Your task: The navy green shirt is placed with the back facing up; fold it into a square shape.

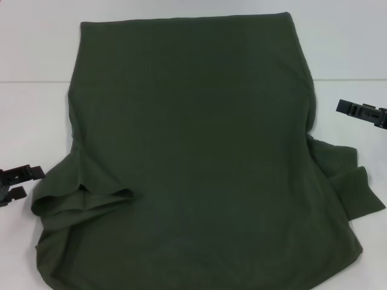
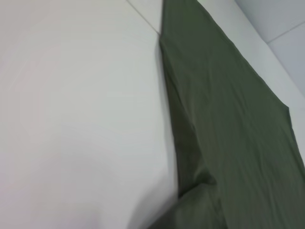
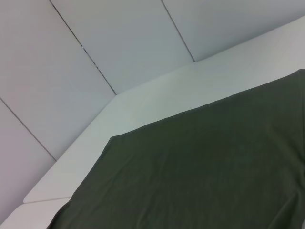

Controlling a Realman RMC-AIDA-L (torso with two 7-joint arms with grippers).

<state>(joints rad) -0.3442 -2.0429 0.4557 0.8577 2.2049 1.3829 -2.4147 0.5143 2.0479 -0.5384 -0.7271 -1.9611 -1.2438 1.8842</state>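
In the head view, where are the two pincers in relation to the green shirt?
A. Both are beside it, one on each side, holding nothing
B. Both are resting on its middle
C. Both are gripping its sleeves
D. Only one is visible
A: the left pincer and the right pincer each sit over the white table, off the navy green shirt, with no cloth between their fingers.

Bare table (image 1: 36, 115) both sides of shirt (image 1: 193, 157); sleeve folds bunch nr each hand
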